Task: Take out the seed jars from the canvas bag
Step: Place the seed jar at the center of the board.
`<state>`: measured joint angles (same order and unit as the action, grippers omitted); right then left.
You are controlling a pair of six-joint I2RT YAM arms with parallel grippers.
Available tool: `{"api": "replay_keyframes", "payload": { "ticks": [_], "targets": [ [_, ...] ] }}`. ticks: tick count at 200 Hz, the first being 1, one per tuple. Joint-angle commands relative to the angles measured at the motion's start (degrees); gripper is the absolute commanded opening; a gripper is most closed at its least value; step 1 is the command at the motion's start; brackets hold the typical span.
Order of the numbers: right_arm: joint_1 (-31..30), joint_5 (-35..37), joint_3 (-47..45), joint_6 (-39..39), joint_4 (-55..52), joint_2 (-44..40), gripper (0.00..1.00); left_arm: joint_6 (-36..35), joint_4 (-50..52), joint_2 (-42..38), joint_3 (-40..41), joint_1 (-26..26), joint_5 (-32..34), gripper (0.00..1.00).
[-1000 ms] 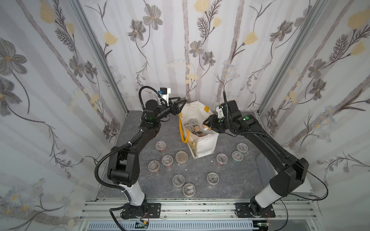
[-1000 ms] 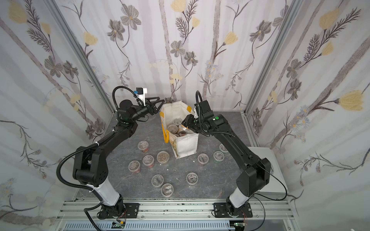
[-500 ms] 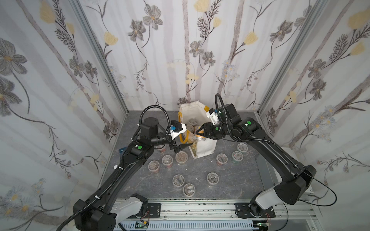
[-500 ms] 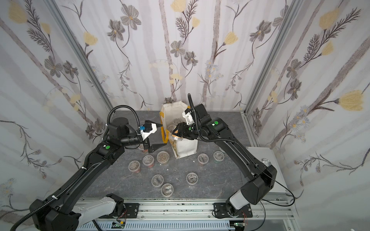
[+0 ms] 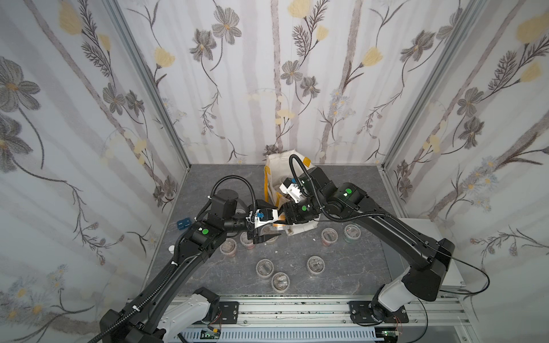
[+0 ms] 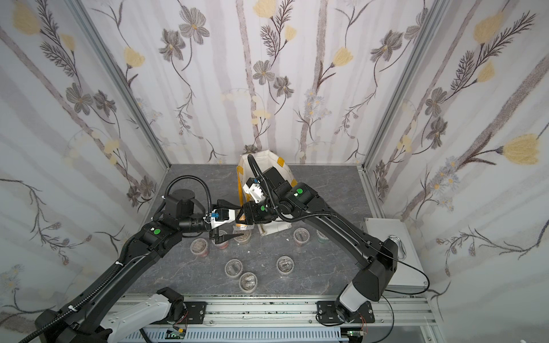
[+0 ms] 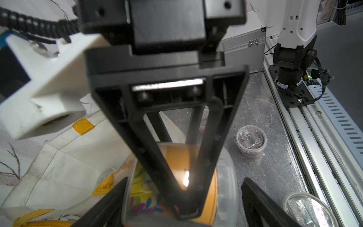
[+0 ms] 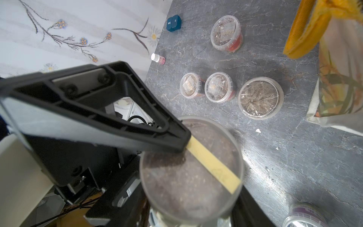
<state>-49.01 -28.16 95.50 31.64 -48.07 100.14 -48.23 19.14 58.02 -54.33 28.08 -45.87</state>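
**A:** What is taking up the most room?

**B:** The grey marbled bench (image 5: 341, 190). The canvas bag (image 5: 272, 166) is standing upright on it at the back middle, close to the flowered wall. A yellow handle (image 8: 306, 29) is hanging down the bag's outer face. In both top views the right arm is crossing over the bag's mouth, so I cannot tell what is lying inside. A silver metal case (image 6: 386, 234) is sitting beside the bench's right edge.

**A:** And the pincers?

**B:** The right pincer (image 8: 212, 174) is clamping an orange-labelled seed jar (image 8: 182, 188), with a strip of tan tape (image 8: 214, 167) running across the jar's lid. It is holding the jar off the bench, just outside the bag's near face. The left pincer (image 7: 185, 178) is standing spread wide, one finger on each side of that same jar. I cannot tell whether its fingers are touching the plastic.

**A:** Where are the other jars sitting?

**B:** The loose seed jars (image 5: 264, 267) are resting upright on the bench, all outside the bag. Three are sitting side by side under the two pincers, two are lying near the bag's right corner, and three more are sitting toward the front rail. A red-labelled jar (image 8: 225, 33) is standing apart on the left side.

**A:** Anything smaller?

**B:** A blue box (image 5: 183, 223) and a white-capped little bottle (image 8: 158, 58) are lying along the bench's left edge.
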Motion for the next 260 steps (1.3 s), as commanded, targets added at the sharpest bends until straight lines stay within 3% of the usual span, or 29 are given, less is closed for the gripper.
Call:
{"api": "replay_keyframes", "payload": {
  "ticks": [1, 50, 83, 116, 144, 166, 188, 208, 230, 241, 260],
  "targets": [
    [-0.1, -2.0, 1.1, -1.7, 1.0, 0.8, 0.55, -2.0, 1.2, -0.3, 0.3, 0.5, -0.6, 0.82],
    [0.0, -2.3, 1.9, -1.6, 0.3, 1.1, 0.57, -1.7, -0.8, -0.8, 2.0, 0.9, -0.7, 0.72],
    [0.2, -2.6, 1.9, -1.4, 0.4, 0.5, 0.60, 1.9, -3.6, -1.3, 2.9, 1.0, 0.9, 0.51],
    [0.1, -2.1, 1.2, -2.9, 0.6, -0.5, 0.71, 6.3, -7.0, -1.7, 5.0, 1.0, 0.6, 0.51],
    [0.1, 0.8, -1.5, -8.8, 2.8, -5.6, 0.75, 11.6, -9.2, -2.3, 7.2, 1.0, 0.2, 0.52],
    [0.1, 5.0, -8.6, -15.5, 6.3, -13.2, 0.85, 19.5, -13.8, -2.7, 9.9, 1.0, 0.0, 0.55],
    [-0.1, 8.8, -18.2, -22.5, 12.1, -20.6, 0.86, 27.6, -17.0, -3.0, 12.3, 1.0, -0.4, 0.61],
    [-1.4, 10.2, -27.7, -28.9, 21.4, -27.3, 0.88, 30.8, -17.6, -3.8, 13.9, 1.0, -2.2, 0.63],
    [-3.7, 16.9, -38.5, -35.0, 35.9, -33.6, 0.93, 37.8, -22.3, -4.0, 16.4, 1.1, -4.2, 0.63],
    [-5.3, 19.8, -43.4, -38.8, 43.2, -36.3, 0.99, 43.8, -25.9, -3.6, 17.5, 1.1, -4.3, 0.63],
    [-9.2, 23.4, -52.2, -46.5, 54.8, -40.5, 1.00, 57.5, -33.3, -2.9, 19.6, 1.5, -2.3, 0.63]
  ]
}}
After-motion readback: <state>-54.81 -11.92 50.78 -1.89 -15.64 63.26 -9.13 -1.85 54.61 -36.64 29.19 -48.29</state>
